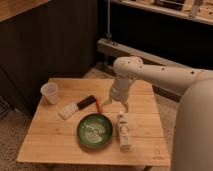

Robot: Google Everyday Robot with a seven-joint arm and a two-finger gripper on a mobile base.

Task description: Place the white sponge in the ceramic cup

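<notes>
The white sponge (67, 110) lies flat on the wooden table (55, 142), left of centre. A short black bar (86, 102) lies at the sponge's right end. The ceramic cup (50, 92) stands upright near the table's back left corner, up and left of the sponge. My gripper (114, 104) hangs from the white arm over the middle of the table, right of the black bar and well right of the sponge. Its fingers point down, stand apart and hold nothing.
A round green frying pan (95, 131) sits at the front centre. A white bottle (123, 132) lies to the right of the pan. The pan's orange-red handle (99, 106) lies between the black bar and the gripper. Dark cabinets stand behind the table.
</notes>
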